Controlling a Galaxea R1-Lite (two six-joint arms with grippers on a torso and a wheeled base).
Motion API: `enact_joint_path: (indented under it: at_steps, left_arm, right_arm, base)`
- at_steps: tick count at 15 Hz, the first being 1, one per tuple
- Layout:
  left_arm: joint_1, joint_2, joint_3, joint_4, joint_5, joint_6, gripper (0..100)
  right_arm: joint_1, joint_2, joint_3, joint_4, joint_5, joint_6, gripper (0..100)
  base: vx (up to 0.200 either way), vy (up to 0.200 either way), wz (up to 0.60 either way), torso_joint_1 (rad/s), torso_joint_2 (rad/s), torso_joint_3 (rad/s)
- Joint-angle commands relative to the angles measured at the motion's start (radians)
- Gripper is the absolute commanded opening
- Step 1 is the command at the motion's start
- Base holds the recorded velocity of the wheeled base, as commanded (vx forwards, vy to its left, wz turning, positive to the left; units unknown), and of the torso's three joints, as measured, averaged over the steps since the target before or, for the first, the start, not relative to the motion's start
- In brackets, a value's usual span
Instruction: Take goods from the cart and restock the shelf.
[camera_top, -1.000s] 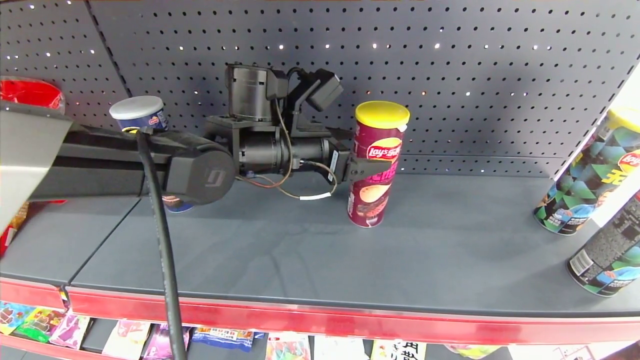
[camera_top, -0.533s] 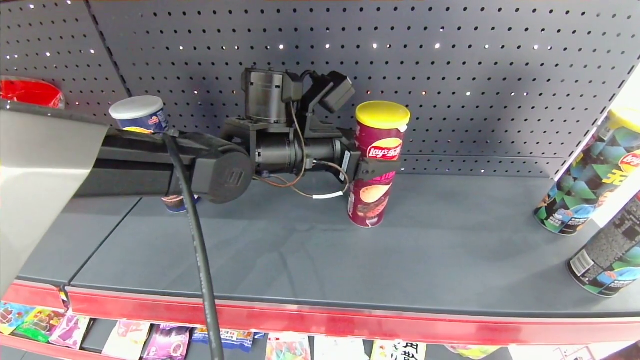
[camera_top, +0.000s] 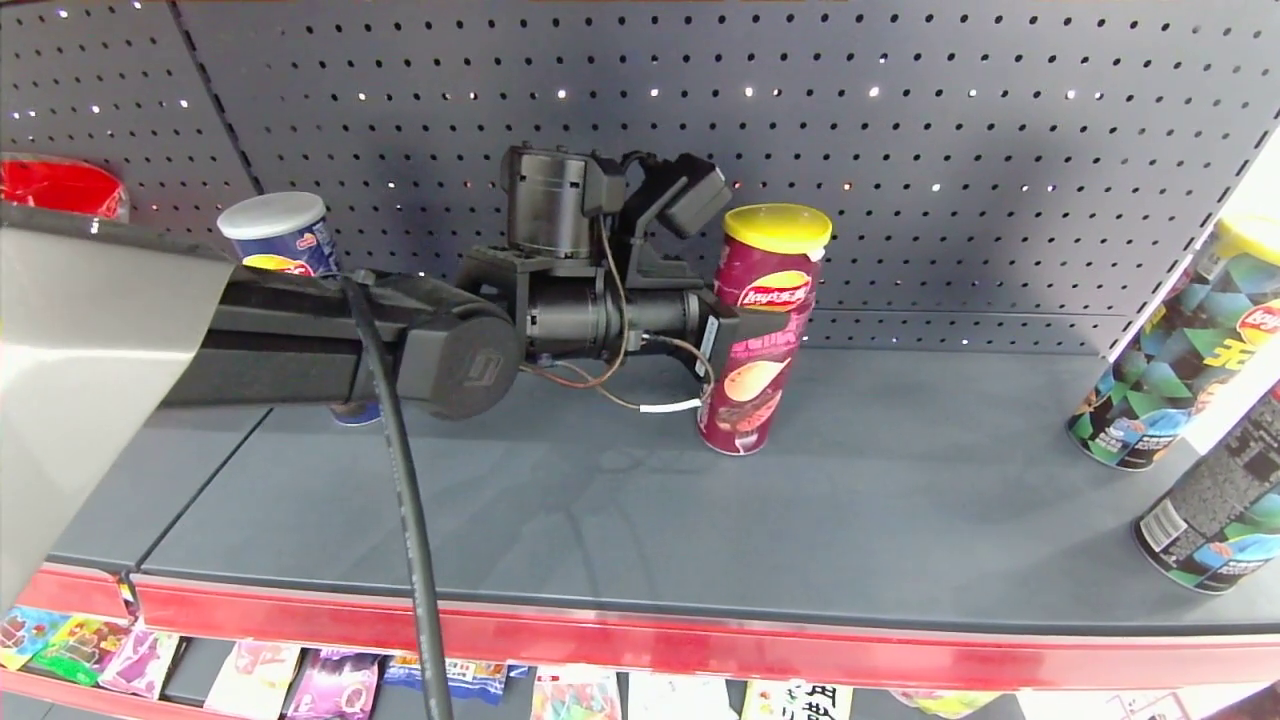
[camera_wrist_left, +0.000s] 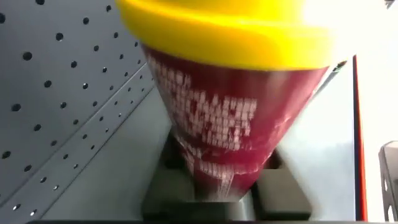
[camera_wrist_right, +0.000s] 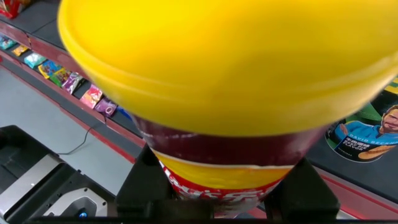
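Left gripper (camera_top: 752, 335) was clamped on the middle of the maroon chips can (camera_top: 770, 290), one finger on each side of the tube. That can stood near the back of the grey shelf (camera_top: 900, 520), its base down at the deck and its yellow-lidded top leaning slightly toward the robot's right, close to the pegboard (camera_top: 900, 150). Whether the base rested fully flat could not be told.

Right gripper (camera_wrist_right: 224, 193) was closed on a second chips can (camera_wrist_right: 230, 93), with a yellow lid and a red and yellow body, held between its dark fingers.

On the shelf, a blue can with a pale lid (camera_top: 275, 235) stood behind the left arm, well apart from the maroon can. Two dark patterned cans (camera_top: 1170, 370) stood at the right end. Snack packets (camera_top: 330, 685) lay on the tier below.

The left wrist view showed the pegboard running just beside the held can, while the head view showed the can's lean.
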Motion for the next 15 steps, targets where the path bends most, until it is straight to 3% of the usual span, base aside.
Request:
enact_joint_path:
  at_steps: [1,7,10,15]
  left_arm:
    - [-0.008,-0.028,0.021,-0.001,-0.002,0.0,0]
    - [-0.061,-0.231,0.274,-0.014,-0.011,-0.002,0]
    - [-0.089,-0.271,0.426,-0.126,-0.008,-0.002,0]
    - [-0.11,-0.304,0.504,-0.16,0.0,-0.011,0]
  right_arm:
    - [0.0,0.0,0.0,0.0,0.001,0.0,0]
    - [0.001,0.0,-0.002,-0.002,0.001,0.0,0]
    - [0.001,0.004,-0.003,-0.008,0.001,0.0,0]
    - [0.001,0.004,-0.003,-0.008,0.001,0.0,0]
  base:
    - [0.0,0.0,0.0,0.0,0.0,0.0]
    - [0.0,0.0,0.0,0.0,0.0,0.0]
    - [0.0,0.0,0.0,0.0,0.0,0.0]
    - [0.0,0.0,0.0,0.0,0.0,0.0]
